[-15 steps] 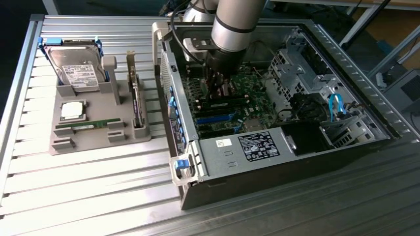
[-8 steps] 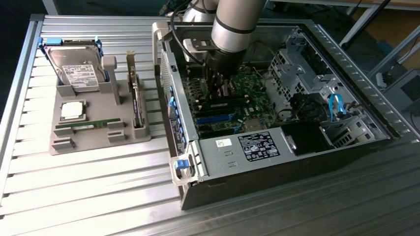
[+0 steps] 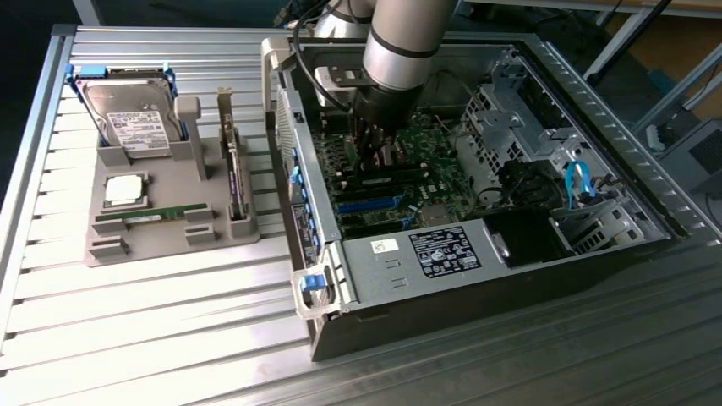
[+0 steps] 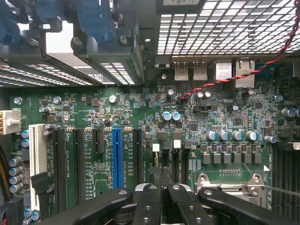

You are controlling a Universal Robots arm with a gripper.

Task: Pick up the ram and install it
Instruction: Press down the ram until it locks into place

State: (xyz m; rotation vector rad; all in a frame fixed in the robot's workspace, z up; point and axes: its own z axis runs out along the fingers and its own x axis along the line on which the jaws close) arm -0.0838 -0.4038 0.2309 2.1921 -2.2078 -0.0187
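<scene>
Jaws (image 4: 161, 180) pressed together over the green motherboard (image 4: 154, 122) inside the computer case (image 3: 587, 254), ram (image 3: 152, 214) lying in the gray holder (image 3: 158, 241) on the counter (image 3: 135, 338)

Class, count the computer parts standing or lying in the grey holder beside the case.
4: hard drive at the far end, CPU in front of it, ram lying nearer still, card upright on the exterior view's right side. None looks hidden.
</scene>
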